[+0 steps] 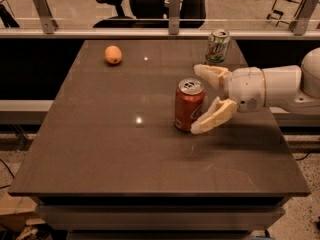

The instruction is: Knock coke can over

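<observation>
On the brown table (100,149), near the middle, the coke can (188,106) stands up straight. The gripper (196,100) comes in from the right side of the view, right next to the can. Its two fingers (217,115) are spread wide. One finger is up behind the can's top and the other is low by the can's front. I cannot tell if they touch it. A white-and-green can (217,46) stands near the far edge, just behind the gripper. An orange (113,54) lies well away, at the far left.
</observation>
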Robot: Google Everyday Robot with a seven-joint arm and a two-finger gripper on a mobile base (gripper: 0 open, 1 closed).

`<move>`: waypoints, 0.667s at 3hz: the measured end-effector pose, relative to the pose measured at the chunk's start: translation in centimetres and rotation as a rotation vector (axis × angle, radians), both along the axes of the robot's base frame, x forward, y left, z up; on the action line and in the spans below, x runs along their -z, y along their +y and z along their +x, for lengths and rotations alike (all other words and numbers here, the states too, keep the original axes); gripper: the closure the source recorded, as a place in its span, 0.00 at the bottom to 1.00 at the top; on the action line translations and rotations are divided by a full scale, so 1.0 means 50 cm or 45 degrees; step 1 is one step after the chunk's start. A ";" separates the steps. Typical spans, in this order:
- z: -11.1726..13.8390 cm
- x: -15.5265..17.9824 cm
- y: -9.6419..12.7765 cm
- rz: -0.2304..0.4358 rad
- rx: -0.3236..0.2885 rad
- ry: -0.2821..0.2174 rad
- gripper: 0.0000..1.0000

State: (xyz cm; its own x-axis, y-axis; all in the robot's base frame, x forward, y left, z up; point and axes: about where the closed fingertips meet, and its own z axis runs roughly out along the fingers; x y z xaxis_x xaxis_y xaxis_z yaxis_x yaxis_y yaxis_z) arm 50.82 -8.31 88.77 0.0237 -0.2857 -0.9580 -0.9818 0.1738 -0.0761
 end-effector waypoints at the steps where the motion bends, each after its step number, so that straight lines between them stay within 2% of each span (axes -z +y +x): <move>1: 0.006 -0.001 0.005 0.009 -0.016 -0.004 0.00; 2: 0.001 0.003 0.013 0.011 -0.020 -0.010 0.18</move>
State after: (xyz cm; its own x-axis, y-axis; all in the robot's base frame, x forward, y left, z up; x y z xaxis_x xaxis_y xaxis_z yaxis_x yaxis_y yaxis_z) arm 50.88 -7.67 88.60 0.0354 -0.2772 -0.9602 -0.9839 0.1588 -0.0821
